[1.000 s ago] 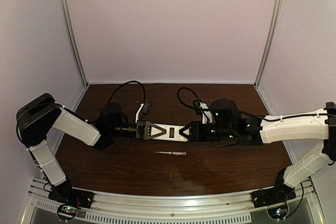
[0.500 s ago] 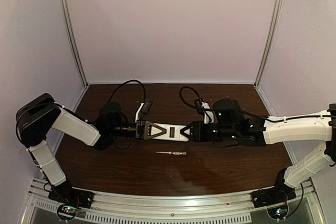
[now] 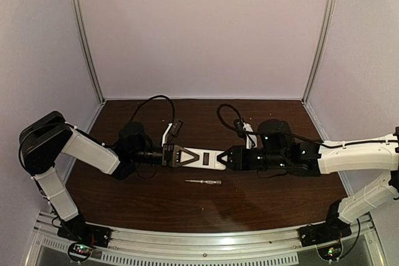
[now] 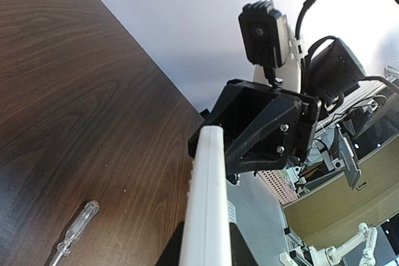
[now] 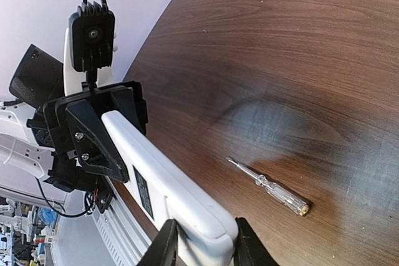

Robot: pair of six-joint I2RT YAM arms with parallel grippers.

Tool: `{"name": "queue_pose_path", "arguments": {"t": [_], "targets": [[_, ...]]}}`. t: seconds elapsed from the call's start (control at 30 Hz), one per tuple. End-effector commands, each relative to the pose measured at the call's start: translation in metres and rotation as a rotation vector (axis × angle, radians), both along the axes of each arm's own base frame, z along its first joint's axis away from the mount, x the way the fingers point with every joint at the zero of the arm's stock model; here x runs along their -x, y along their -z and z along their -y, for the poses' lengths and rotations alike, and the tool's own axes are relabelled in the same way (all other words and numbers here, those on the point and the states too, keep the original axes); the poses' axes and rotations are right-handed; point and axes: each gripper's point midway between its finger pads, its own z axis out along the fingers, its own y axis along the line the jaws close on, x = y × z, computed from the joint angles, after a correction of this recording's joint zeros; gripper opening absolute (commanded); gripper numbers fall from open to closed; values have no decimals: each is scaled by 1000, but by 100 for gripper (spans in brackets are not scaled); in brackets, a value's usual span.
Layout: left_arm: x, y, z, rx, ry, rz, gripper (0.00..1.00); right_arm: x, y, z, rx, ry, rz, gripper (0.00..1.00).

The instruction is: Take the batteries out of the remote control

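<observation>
The white remote control point(image 3: 202, 157) hangs level above the brown table, held at both ends. My left gripper point(image 3: 187, 155) is shut on its left end, my right gripper point(image 3: 219, 157) on its right end. In the left wrist view the remote control point(image 4: 206, 216) runs edge-on from my left gripper point(image 4: 206, 250) to the black right gripper point(image 4: 262, 129). In the right wrist view the remote control point(image 5: 156, 172) shows its back with a dark label, its near end pinched in my right gripper point(image 5: 202, 244). The batteries are out of view.
A thin screwdriver point(image 3: 204, 182) with a clear handle lies on the table just in front of the remote, also visible as the screwdriver point(image 5: 271, 188) in the right wrist view. Purple walls and metal posts enclose the table point(image 3: 262, 197). Cables loop behind both wrists.
The right arm's wrist has shifted slightly to the right and its jaws have slid back a little along the remote's end. The left arm, the remote and the screwdriver have stayed put.
</observation>
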Motion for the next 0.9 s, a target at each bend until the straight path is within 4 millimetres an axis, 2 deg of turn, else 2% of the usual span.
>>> {"name": "queue_pose_path", "arguments": {"t": [0.0, 0.07, 0.13, 0.43, 0.7, 0.87], "targets": [[-1, -14, -1, 35, -10, 44, 0, -6, 22, 22, 89, 85, -26, 41], [-1, -14, 0, 33, -10, 43, 0, -5, 19, 18, 79, 78, -28, 54], [-1, -13, 0, 32, -12, 42, 0, -4, 14, 12, 71, 66, -22, 59], [-2, -11, 0, 28, -15, 42, 0, -1, 9, -12, 89, 29, -11, 59], [-2, -12, 0, 29, -14, 42, 0, -7, 12, -5, 134, 74, 4, 36], [-2, -12, 0, 30, -14, 43, 0, -6, 22, 1, 176, 91, -12, 32]]}}
